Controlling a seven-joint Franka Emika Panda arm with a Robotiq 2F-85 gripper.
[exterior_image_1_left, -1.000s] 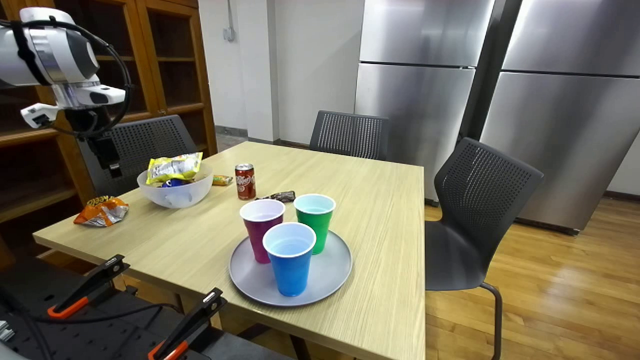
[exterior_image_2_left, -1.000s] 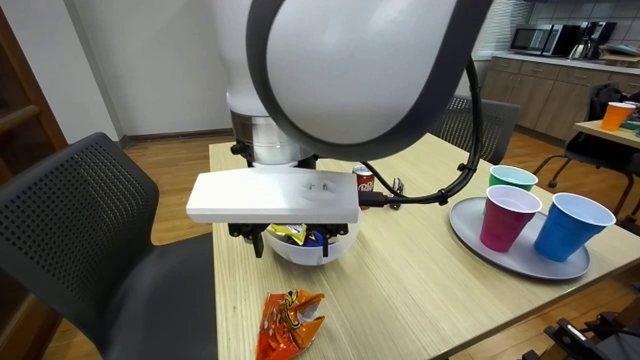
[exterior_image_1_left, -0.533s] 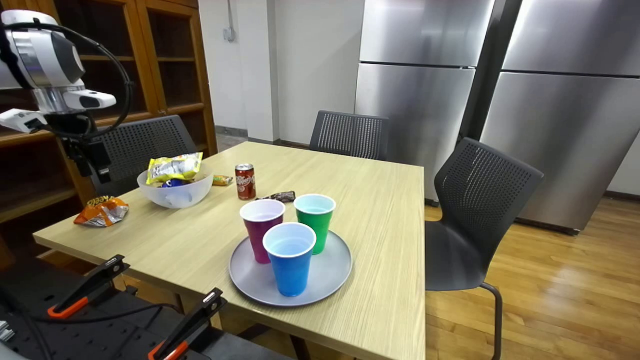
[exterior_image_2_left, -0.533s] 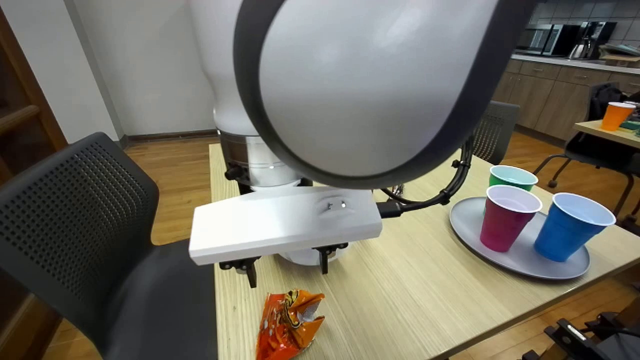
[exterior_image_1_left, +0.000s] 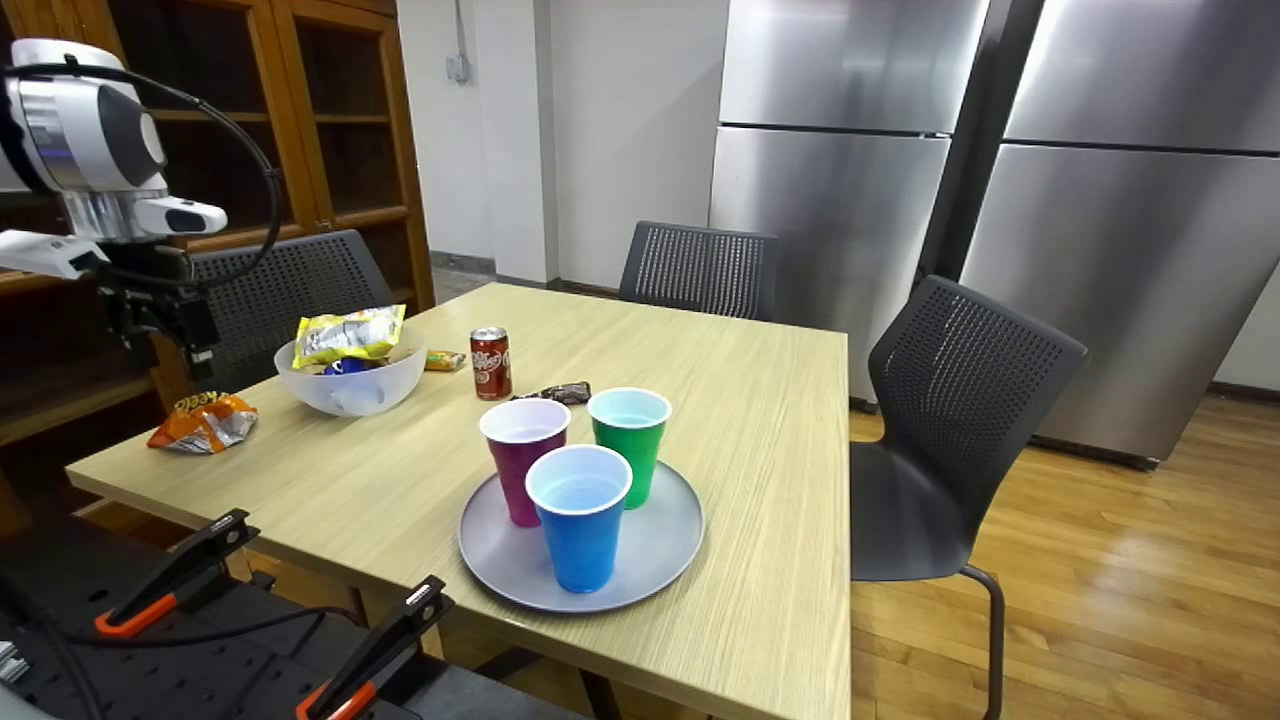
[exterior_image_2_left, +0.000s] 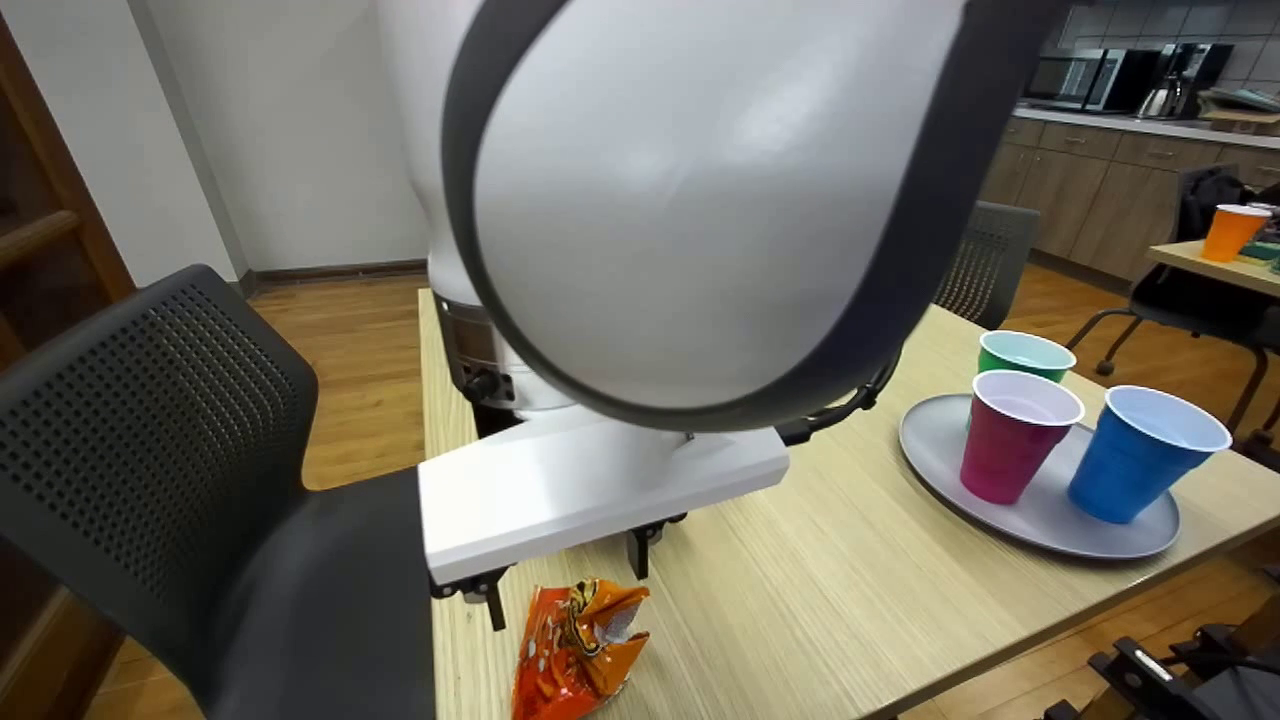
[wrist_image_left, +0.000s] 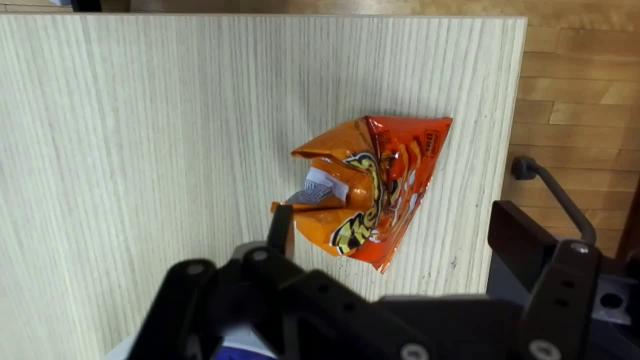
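A black gripper (wrist_image_left: 397, 230) is being held above a corner of a pale wooden table (exterior_image_1_left: 740, 450), its two fingers (wrist_image_left: 280, 227) being spread wide apart. Beneath them, near that corner, a crumpled orange and red snack bag (wrist_image_left: 372, 192) is being supported by the tabletop. In the wrist view the bag is being framed mostly between the fingers; in an exterior view a gap is being shown between the fingers and the bag. Near the bag, a frosted white bowl (exterior_image_1_left: 355, 393) is being topped by a yellow packet (exterior_image_1_left: 350, 335). Farther along, a red soda can (exterior_image_1_left: 491, 368) is being seen upright near a dark wrapped packet (exterior_image_1_left: 562, 392). On a grey plate (exterior_image_1_left: 660, 545), well apart from the gripper, a purple cup (exterior_image_1_left: 515, 465), a blue cup (exterior_image_1_left: 580, 535) and a green cup (exterior_image_1_left: 642, 460) are being grouped. The table is being bordered by dark grey chairs (exterior_image_1_left: 965, 390).
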